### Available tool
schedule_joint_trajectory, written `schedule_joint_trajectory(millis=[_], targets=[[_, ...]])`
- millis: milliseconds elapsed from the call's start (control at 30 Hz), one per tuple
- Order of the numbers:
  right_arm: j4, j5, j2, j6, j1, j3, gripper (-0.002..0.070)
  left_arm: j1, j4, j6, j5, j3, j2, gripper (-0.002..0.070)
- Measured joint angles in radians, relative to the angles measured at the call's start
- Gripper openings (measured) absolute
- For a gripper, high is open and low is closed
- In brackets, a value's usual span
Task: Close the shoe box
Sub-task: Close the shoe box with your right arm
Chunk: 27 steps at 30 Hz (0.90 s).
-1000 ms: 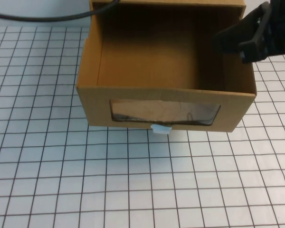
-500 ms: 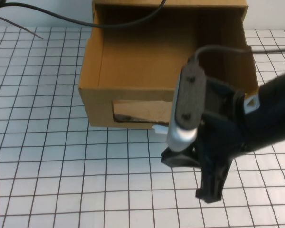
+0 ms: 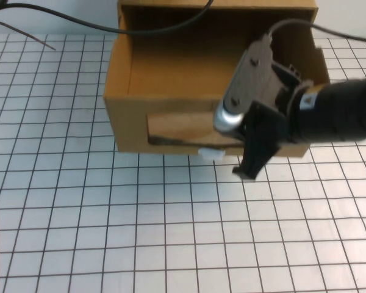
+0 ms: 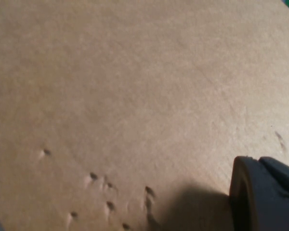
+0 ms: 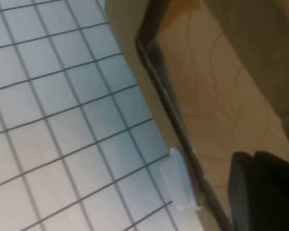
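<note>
The shoe box [image 3: 171, 79] is a brown cardboard drawer, pulled out towards me with its open top showing. Its front has a clear window [image 3: 177, 131] and a small white pull tab [image 3: 210, 153] at the bottom edge. My right gripper [image 3: 249, 168] points down against the right half of the front, beside the tab, and looks shut and empty. In the right wrist view the window [image 5: 216, 101] and the tab [image 5: 180, 185] are very close. My left gripper [image 4: 267, 197] is out of the high view, close to a plain cardboard surface [image 4: 125, 96].
The box stands at the far middle of a white table [image 3: 140, 232] with a black grid. A black cable [image 3: 79, 24] runs across the far left and over the box. The outer sleeve's top edge [image 3: 219, 5] shows at the back.
My right arm swung from the far right, over the box, down in front of it, then in against the front. The drawer front and its tab have shifted a little away from me.
</note>
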Motion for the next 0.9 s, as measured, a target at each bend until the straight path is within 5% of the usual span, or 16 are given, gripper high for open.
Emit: schedule_joint_trajectory(millis=[533,733,900], targets=[[0.003,0.034,0.268,0.0,-0.084,-0.33,-0.0014,0.0,0.0,0.0,0.002,0.0,0.0,-0.0006],[0.056,0.014,0.202,-0.043,-0.079,-0.287,-0.0014,0.0,0.002,0.0,0.002,0.0,0.0,-0.0005],[0.157,-0.125,0.038,-0.279,-0.019,-0.087,-0.0014,0.002,0.002,0.002,0.002,-0.002,0.0,-0.0006]])
